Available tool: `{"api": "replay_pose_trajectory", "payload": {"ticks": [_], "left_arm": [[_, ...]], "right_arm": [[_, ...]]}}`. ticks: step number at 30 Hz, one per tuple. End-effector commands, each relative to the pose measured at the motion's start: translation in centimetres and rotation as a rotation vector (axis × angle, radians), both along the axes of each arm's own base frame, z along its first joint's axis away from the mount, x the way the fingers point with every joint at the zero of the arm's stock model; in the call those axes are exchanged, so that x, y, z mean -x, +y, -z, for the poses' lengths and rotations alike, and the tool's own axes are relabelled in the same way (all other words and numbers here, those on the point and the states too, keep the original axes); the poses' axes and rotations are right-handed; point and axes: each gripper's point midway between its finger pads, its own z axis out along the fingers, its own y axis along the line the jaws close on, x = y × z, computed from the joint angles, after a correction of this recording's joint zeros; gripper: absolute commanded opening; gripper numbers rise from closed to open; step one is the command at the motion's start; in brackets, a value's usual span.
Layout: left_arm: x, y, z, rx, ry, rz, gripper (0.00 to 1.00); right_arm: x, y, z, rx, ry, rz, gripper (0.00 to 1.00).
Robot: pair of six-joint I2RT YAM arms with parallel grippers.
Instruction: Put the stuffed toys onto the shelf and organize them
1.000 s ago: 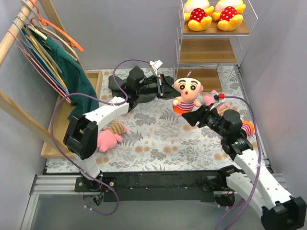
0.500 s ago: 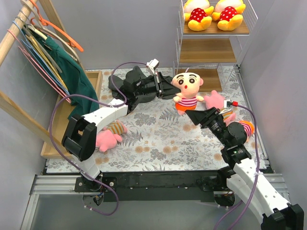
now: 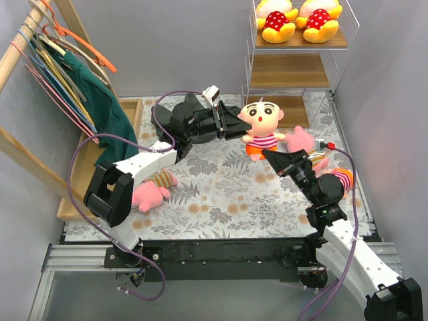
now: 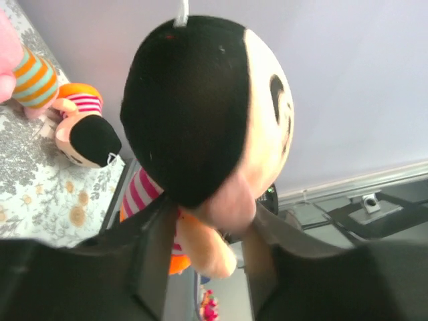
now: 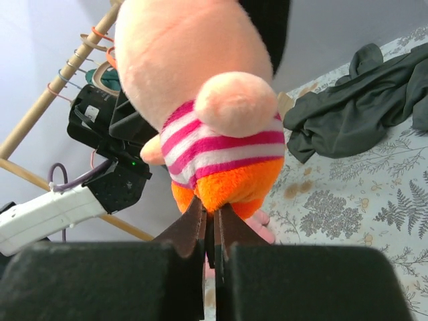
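Note:
A black-haired stuffed toy (image 3: 261, 124) in a pink-striped shirt hangs in mid-air in front of the shelf (image 3: 287, 70). My right gripper (image 3: 266, 154) is shut on its orange shorts (image 5: 234, 184) from below. My left gripper (image 3: 242, 125) stands open around the toy's ear and arm (image 4: 214, 221) behind its head (image 4: 194, 100). Two yellow toys (image 3: 297, 20) sit on the shelf's top board. A pink toy (image 3: 148, 190) lies at the table's left. Another pink toy (image 3: 301, 140) and a black-haired one (image 3: 341, 179) lie at the right.
A dark grey garment (image 3: 167, 114) lies at the back of the floral cloth. The slanted wooden clothes rail with hangers (image 3: 40, 60) and a wooden tray (image 3: 83, 167) fill the left side. The shelf's middle and lower boards are bare.
My right gripper rose under the toy and shut on its shorts. My left gripper, earlier shut on the head, has opened. The toy shifted slightly up and back.

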Motion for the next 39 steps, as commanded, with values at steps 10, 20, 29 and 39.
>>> {"api": "replay_pose_trajectory", "payload": {"ticks": [10, 20, 29, 39], "left_arm": [[-0.6, 1.8, 1.0, -0.187, -0.106, -0.110, 0.94], [0.2, 4.3, 1.1, -0.355, -0.254, -0.184, 0.98], [1.7, 7.3, 3.9, -0.491, -0.359, -0.231, 0.98], [3.0, 10.1, 4.7, -0.554, -0.471, -0.309, 0.98]], "right_arm": [[-2.7, -2.8, -6.8, 0.141, -0.127, 0.232, 0.01], [-8.0, -5.7, -7.3, 0.310, -0.056, 0.349, 0.01], [-12.7, -7.6, -6.9, 0.329, -0.003, 0.355, 0.01], [-19.6, -6.9, -6.7, 0.290, 0.055, 0.344, 0.01]]}}
